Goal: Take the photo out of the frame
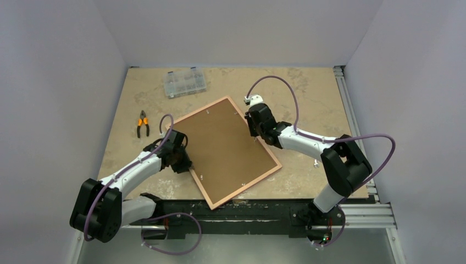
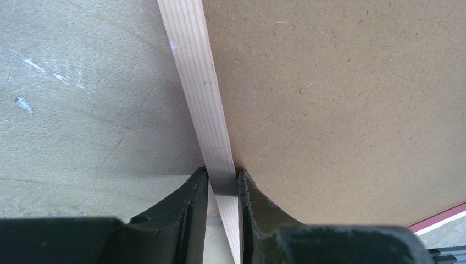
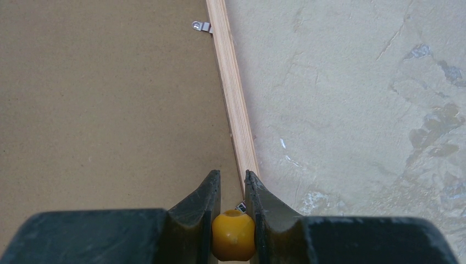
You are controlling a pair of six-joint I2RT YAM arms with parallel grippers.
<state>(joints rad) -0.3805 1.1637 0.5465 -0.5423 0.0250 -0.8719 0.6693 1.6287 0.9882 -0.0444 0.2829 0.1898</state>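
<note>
The pink frame lies face down and slanted on the table, with the plain brown backing board filling its rear. The photo is hidden under the board. My left gripper is at the frame's left edge; in the left wrist view my left gripper is shut on the pale wood rail, one finger on each side. My right gripper is at the frame's right edge; in the right wrist view my right gripper stands over the board beside the rail, shut on a small yellow ball.
A clear plastic compartment box stands at the back left. Orange-handled pliers lie left of the frame. A small metal clip sits on the rail's inner side. Aluminium rails run along the table's right and near edges.
</note>
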